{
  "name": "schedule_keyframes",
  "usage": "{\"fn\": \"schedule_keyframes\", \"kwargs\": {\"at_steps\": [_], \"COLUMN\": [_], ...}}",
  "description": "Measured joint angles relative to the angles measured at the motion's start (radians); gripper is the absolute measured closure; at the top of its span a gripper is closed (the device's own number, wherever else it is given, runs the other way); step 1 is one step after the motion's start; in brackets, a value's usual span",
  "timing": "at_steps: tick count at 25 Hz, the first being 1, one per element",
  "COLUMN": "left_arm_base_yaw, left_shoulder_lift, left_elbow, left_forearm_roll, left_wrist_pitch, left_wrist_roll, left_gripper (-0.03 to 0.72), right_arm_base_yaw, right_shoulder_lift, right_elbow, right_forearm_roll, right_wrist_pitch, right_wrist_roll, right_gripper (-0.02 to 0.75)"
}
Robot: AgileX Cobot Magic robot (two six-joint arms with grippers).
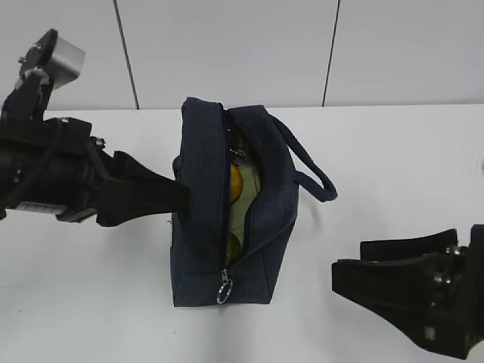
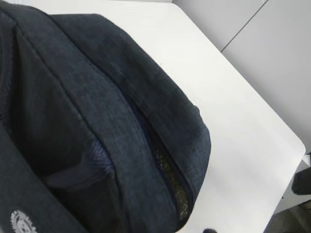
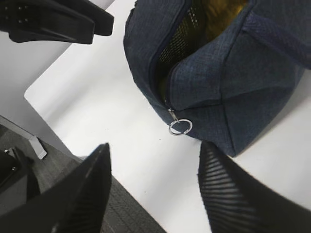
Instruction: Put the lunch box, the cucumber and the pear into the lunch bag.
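Observation:
The navy lunch bag [image 1: 200, 227] lies in the middle of the table with its zipper slot open. Through the slot I see the yellow-orange pear [image 1: 236, 184] and the pale green lid of the lunch box [image 1: 248, 200]. A green patch [image 1: 233, 246] shows lower in the slot; I cannot tell whether it is the cucumber. My left gripper [image 1: 186, 198] points at the bag's left side, and in the right wrist view its fingers [image 3: 103, 26] stand apart, just clear of the fabric. My right gripper [image 3: 155, 144] hangs open and empty near the zipper's ring pull [image 3: 180, 127].
The bag's strap handle [image 1: 314, 170] loops out to the right. The table's edge [image 3: 63, 141] runs close under my right gripper, with dark floor beyond. In the left wrist view the bag [image 2: 97, 107] fills most of the frame.

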Motion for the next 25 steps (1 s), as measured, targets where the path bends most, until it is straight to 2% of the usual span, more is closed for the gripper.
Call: {"fn": "schedule_keyframes", "kwargs": {"at_steps": [6,10,16,22,25], "left_arm_base_yaw": [-0.069,-0.070,-0.070,-0.070,-0.070], "left_shoulder_lift": [0.000,0.015,0.097,0.107,0.120], "left_elbow": [-0.001,-0.001,-0.002,-0.019,-0.022], "left_forearm_roll": [-0.044,-0.054,-0.066,-0.074,-0.082], "left_wrist_pitch": [-0.091,-0.151,-0.149,-0.156,-0.162], "left_wrist_roll": [0.002,0.002,0.003,0.003,0.003], "left_gripper": [0.372,0.372,0.372,0.374,0.412], "right_arm_base_yaw": [0.000,0.000,0.000,0.000,0.000], "right_shoulder_lift": [0.164,0.306,0.483,0.551,0.563], "right_elbow": [0.004,0.001,-0.051,-0.083,-0.106], "right_forearm_roll": [0.041,0.041,0.045,0.047,0.048], "right_wrist_pitch": [-0.004,0.041,0.159,0.173,0.175], "right_wrist_roll": [-0.130,-0.206,-0.290,-0.346,-0.364], "right_gripper": [0.290,0.290,0.298,0.298,0.299]}}
